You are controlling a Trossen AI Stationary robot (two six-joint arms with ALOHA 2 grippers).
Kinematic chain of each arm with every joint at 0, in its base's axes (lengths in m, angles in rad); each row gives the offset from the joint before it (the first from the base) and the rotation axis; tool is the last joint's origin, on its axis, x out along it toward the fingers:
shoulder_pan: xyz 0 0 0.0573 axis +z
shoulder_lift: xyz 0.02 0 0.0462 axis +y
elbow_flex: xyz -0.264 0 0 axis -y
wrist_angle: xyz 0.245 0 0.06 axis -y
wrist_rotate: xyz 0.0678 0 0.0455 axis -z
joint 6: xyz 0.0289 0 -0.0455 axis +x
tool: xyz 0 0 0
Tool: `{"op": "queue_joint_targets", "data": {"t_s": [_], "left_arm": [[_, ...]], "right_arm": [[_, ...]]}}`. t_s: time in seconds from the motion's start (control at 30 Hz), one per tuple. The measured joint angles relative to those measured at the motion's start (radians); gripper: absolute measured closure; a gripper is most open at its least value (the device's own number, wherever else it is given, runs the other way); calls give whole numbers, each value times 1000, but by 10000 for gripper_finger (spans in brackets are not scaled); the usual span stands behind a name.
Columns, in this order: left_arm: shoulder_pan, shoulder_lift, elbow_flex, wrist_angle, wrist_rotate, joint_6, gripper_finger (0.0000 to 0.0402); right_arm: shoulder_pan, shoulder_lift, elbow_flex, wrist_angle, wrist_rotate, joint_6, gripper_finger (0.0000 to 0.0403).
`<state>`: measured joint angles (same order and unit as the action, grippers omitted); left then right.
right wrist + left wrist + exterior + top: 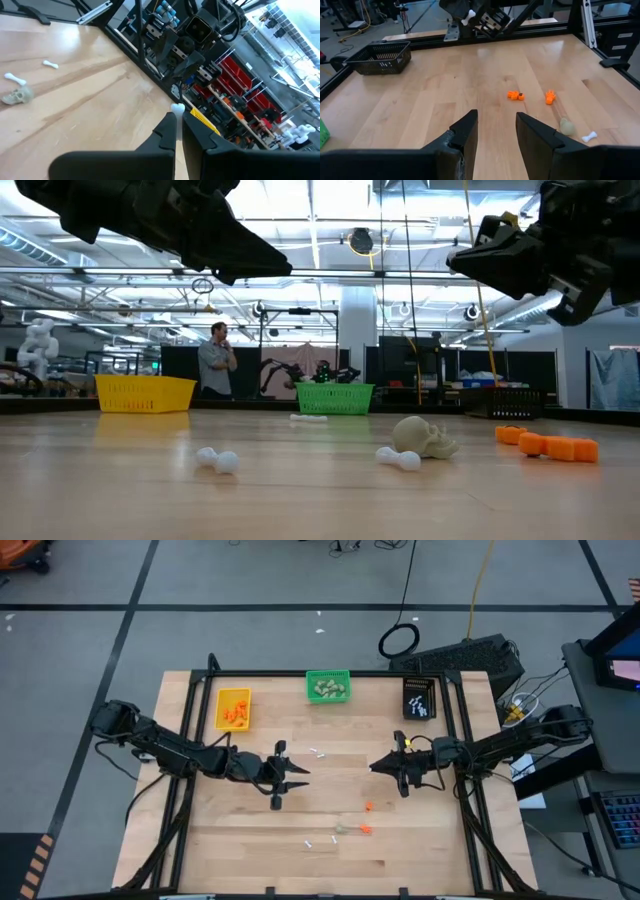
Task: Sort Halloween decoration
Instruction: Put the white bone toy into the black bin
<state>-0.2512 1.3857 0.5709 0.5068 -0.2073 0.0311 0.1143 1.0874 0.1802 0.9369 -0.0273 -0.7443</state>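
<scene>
Two dark arms hang above a wooden table (250, 860) strewn with Halloween pieces. The right gripper (179, 114), raised over the table's right half, is clamped shut on a small white bone (177, 107), whose knobbed end pokes out past the fingertips. The black bin (419, 698) for bones sits at the far right corner, on this arm's own side, so the carry should be short, back and outward. The left gripper (496, 131) hovers over mid-table, fingers partly spread and holding nothing. Loose pieces lie ahead of it toward the near right: orange bits (515, 95), a beige skull (424, 437) and another bone (589, 136). A yellow bin (233, 708) and a green bin (328, 687) line the far edge. No writing or brand can be read anywhere.
</scene>
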Motion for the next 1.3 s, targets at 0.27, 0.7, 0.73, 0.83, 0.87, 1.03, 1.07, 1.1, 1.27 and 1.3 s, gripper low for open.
{"op": "queue_joint_targets", "data": {"t_s": [0.27, 0.7, 0.73, 0.83, 0.87, 1.03, 1.07, 1.1, 1.27, 1.3], "left_arm": [[0, 0, 0, 0, -2, 0, 269], [0, 0, 0, 0, -3, 1, 269], [0, 0, 0, 0, -3, 1, 269], [0, 0, 0, 0, -3, 1, 269], [0, 0, 0, 0, -3, 1, 269], [0, 0, 0, 0, -3, 1, 269], [0, 0, 0, 0, -3, 1, 269], [0, 0, 0, 0, -3, 1, 269], [0, 0, 0, 0, -3, 1, 269], [0, 0, 0, 0, -3, 1, 269]], "right_arm": [[0, 0, 0, 0, 0, 2, 403], [0, 0, 0, 1, 0, 3, 403], [0, 0, 0, 1, 0, 3, 403], [0, 0, 0, 1, 0, 3, 403], [0, 0, 0, 1, 0, 3, 403], [0, 0, 0, 2, 0, 91, 403], [0, 0, 0, 3, 0, 114, 403], [0, 0, 0, 6, 0, 137, 403], [0, 0, 0, 12, 0, 225, 403], [0, 0, 0, 13, 0, 239, 403]]}}
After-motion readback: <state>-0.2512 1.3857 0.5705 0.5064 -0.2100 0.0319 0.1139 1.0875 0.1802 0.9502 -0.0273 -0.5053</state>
